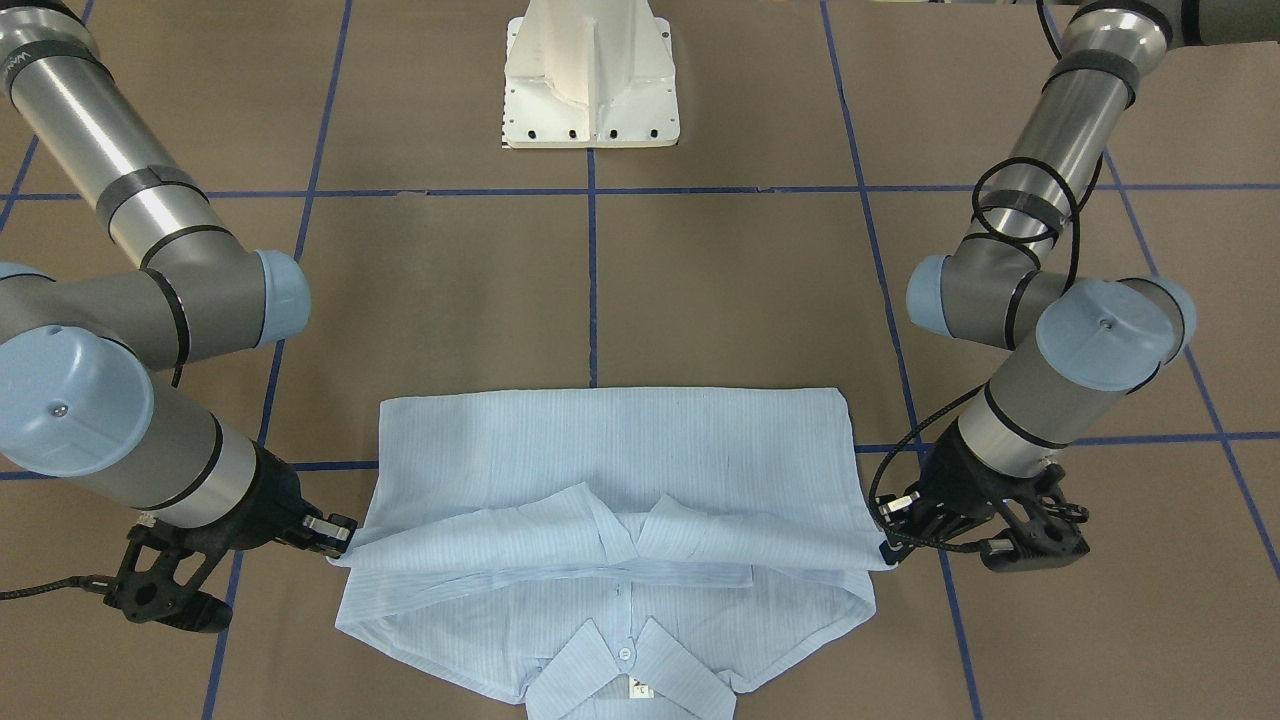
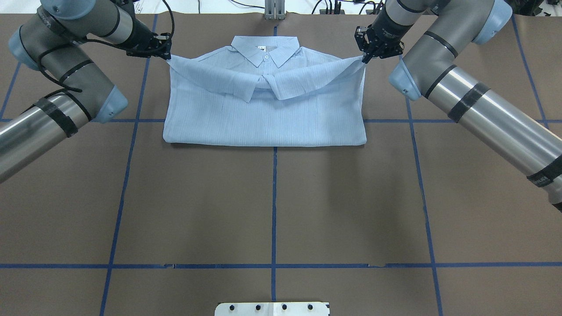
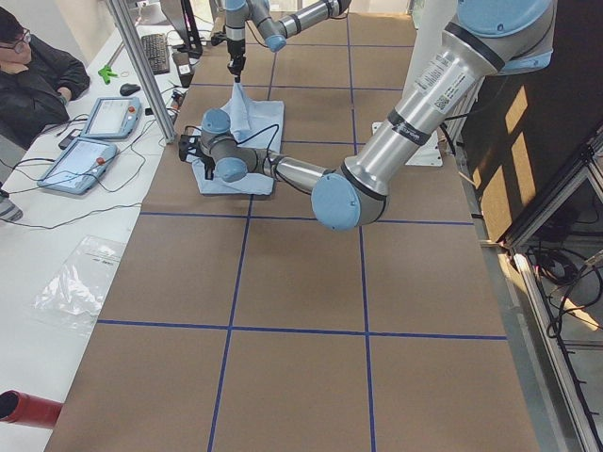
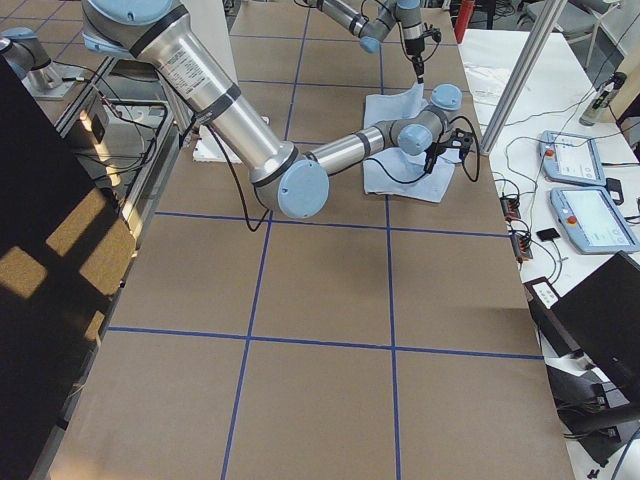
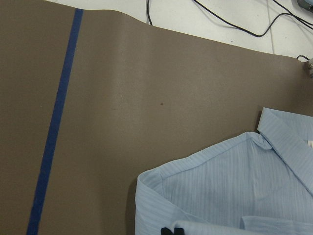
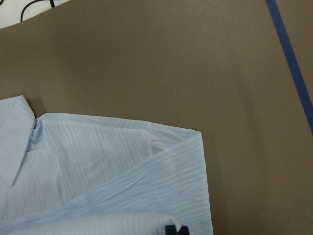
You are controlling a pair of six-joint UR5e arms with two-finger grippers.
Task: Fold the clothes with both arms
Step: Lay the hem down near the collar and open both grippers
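The light blue striped shirt (image 2: 263, 118) lies folded on the brown table, its collar (image 2: 265, 49) at the far edge from the robot's base. My left gripper (image 2: 167, 55) is shut on one corner of the folded-over layer, held slightly above the table. On the other side, my right gripper (image 2: 364, 59) is shut on the opposite corner. The layer stretches between them and sags over the shirt just below the collar. In the front-facing view the left gripper (image 1: 890, 555) and right gripper (image 1: 340, 542) pinch the shirt (image 1: 610, 450) at its side edges. Both wrist views show shirt fabric (image 5: 220, 191) (image 6: 122, 171) beneath.
The white pedestal base (image 2: 272, 309) stands at the table's near edge. Blue tape lines (image 2: 274, 206) grid the brown surface. Beside the table's far side a person (image 3: 38, 75) sits by two teach pendants (image 3: 80, 160), cables and a plastic bag (image 3: 75, 282).
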